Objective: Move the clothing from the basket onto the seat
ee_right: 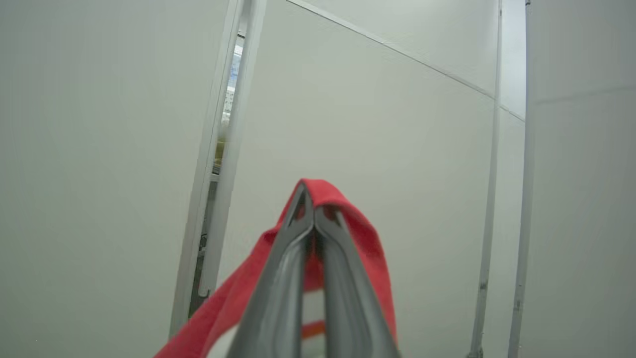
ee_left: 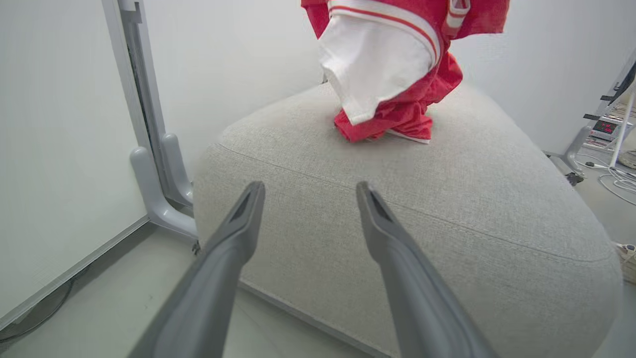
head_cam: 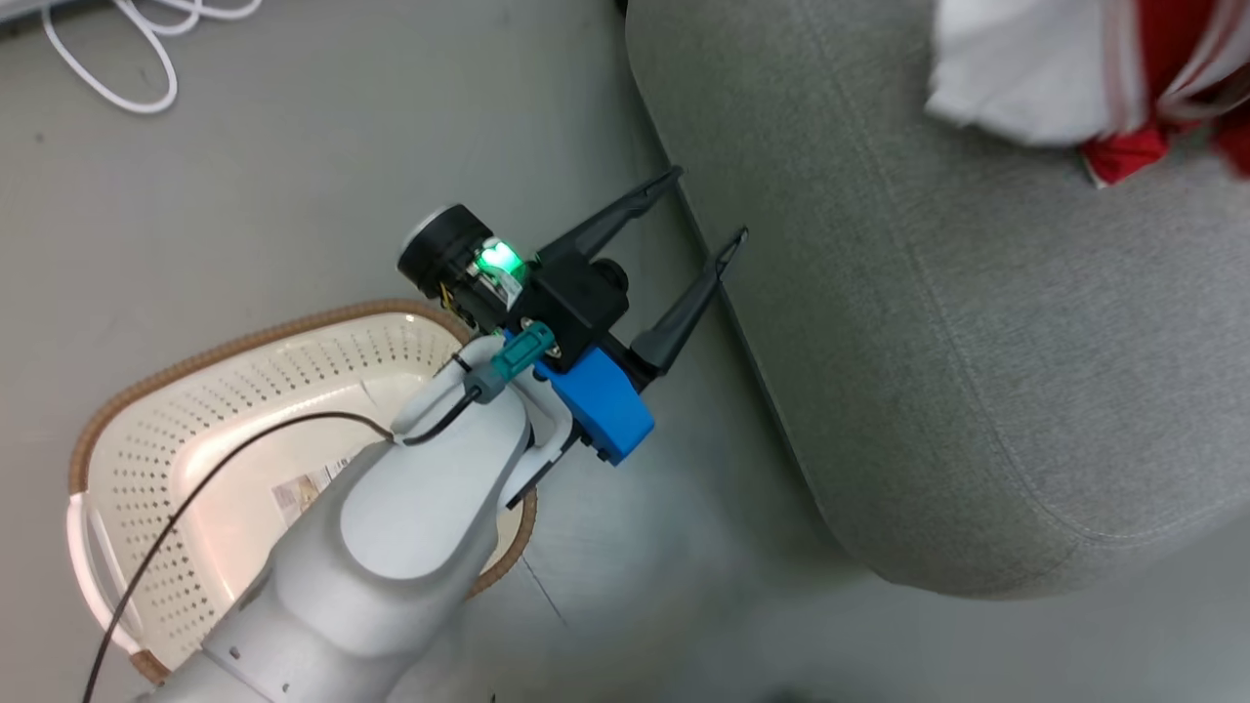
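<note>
Red and white clothing (head_cam: 1104, 78) hangs over the far part of the grey seat (head_cam: 977, 342), its lower end resting on the cushion; the left wrist view shows the clothing (ee_left: 392, 74) draped down from above onto the seat (ee_left: 397, 209). My right gripper (ee_right: 314, 219) is shut on a red fold of the clothing (ee_right: 357, 223), held up before a pale wall. My left gripper (head_cam: 711, 203) stands open and empty beside the seat's near edge, above the floor. The cream basket (head_cam: 176, 459) with its brown rim lies on the floor under my left forearm, only its sticker visible inside.
White cables (head_cam: 127, 49) lie on the floor at the far left. A grey post foot (ee_left: 159, 199) stands beside the seat against a white wall. Equipment with a red display (ee_left: 603, 129) and more cables sit on the floor beyond the seat.
</note>
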Motion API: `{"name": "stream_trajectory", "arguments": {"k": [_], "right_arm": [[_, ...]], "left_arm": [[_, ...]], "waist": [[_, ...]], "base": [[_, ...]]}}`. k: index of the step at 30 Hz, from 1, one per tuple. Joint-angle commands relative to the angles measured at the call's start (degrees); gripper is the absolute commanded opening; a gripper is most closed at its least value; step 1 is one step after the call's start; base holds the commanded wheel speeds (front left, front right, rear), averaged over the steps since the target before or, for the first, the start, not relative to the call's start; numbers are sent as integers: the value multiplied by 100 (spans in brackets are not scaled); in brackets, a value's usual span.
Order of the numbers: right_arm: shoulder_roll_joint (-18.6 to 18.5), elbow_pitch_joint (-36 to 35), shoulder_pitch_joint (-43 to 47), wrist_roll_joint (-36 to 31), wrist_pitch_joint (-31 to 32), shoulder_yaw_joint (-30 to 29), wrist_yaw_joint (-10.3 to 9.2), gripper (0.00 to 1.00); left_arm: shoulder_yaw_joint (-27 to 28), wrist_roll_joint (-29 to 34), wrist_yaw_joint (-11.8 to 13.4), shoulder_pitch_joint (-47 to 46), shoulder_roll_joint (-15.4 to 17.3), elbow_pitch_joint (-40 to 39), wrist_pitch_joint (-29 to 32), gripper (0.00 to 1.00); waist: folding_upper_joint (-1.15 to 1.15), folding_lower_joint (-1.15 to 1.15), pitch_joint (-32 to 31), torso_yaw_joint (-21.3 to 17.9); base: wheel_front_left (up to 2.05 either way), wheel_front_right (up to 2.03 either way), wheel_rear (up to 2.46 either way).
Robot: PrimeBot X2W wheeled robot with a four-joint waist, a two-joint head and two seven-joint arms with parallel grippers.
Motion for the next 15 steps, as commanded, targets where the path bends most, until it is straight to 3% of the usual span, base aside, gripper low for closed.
{"name": "stream_trajectory", "arguments": {"k": [1,8,15], "right_arm": [[-190,-10,-172,12,-4,-205,-5,0],[-800,533,-357,-137,-4,-1085,-6,0],[-543,1104,-56,-341,-4,-1196,-5,0]], "left_arm": [[28,24,25,-106,75,-32,5,100],[7,112,50,-340,165,-167,54,100],[-26,137,94,-443,218,-263,74,100]], "waist": [[0,-1,306,62],[0,-1,819,173],[0,-1,1048,219]], "base": [[0,0,0],[0,0,0],[0,0,0]]}}
